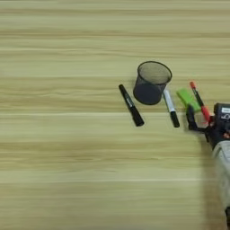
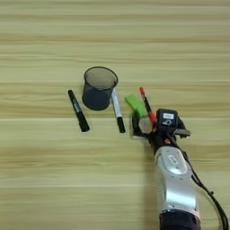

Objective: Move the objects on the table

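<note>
end effector (image 1: 197, 120) at red pen (image 1: 199, 101), green block (image 1: 187, 99); possibly touching.

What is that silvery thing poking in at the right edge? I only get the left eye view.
Observer: It is the robot's right arm. The right eye view shows the whole silver forearm coming up from the bottom edge.
Operator: Is anything attached to it?
Observer: Yes, a black cable runs along its right side, outside your picture.
Operator: And the dark lump at its top?
Observer: That is a black box with a white label. It sits just behind the two open black fingers, close to the near end of the red pen.
</note>
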Motion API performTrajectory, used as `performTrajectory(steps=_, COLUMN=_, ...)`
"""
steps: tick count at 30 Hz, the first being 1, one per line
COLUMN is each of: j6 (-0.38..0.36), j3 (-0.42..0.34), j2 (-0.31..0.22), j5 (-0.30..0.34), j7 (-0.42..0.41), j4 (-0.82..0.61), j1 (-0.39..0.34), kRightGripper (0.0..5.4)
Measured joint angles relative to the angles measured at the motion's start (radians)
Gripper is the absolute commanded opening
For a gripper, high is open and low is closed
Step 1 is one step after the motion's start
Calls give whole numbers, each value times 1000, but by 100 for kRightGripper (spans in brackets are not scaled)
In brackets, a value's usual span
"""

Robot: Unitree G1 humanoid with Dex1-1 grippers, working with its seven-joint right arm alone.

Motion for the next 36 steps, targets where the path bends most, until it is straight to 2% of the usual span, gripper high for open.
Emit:
performTrajectory(steps=8, j6=-2, j3=25, j2=1, j5=-6, j7=13, j4=21, j1=-12, kRightGripper=536)
performTrajectory(steps=21, j6=-1, j3=13, j2=-3, j5=-7, j7=12, j4=15, j1=-6, kRightGripper=536)
performTrajectory(steps=25, j6=-6, j3=13, j2=-7, j5=-27, j7=2, j4=5, j1=0, kRightGripper=536)
performTrajectory(steps=36, j6=-182, j3=86, j2=-43, j5=-179, j7=-21, j4=-5, j1=5, kRightGripper=536)
